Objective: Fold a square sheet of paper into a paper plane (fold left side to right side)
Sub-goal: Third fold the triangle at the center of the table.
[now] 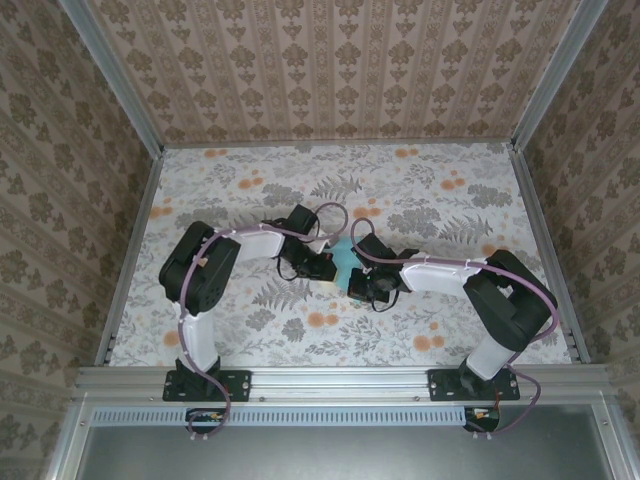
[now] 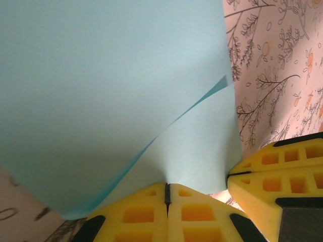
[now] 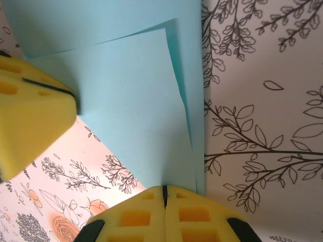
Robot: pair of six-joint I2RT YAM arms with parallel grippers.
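The square sheet of paper (image 1: 345, 258), light turquoise, sits mid-table between my two grippers, which hide most of it from above. In the left wrist view the sheet (image 2: 101, 91) lies in overlapping layers, with one folded edge running diagonally. My left gripper (image 2: 167, 189) is shut on its near edge, and the paper puckers into the closed jaws. My right gripper's yellow fingers (image 2: 275, 174) show at the right. In the right wrist view the layered sheet (image 3: 131, 96) runs down into my right gripper (image 3: 164, 190), which is shut on it. The left gripper's fingers (image 3: 30, 111) pinch it at the left.
The table (image 1: 450, 200) has a floral cloth and is fenced by patterned walls and metal rails (image 1: 130, 250). Both arms reach in from the near edge and meet at the middle, left gripper (image 1: 322, 266) and right gripper (image 1: 362, 282) nearly touching.
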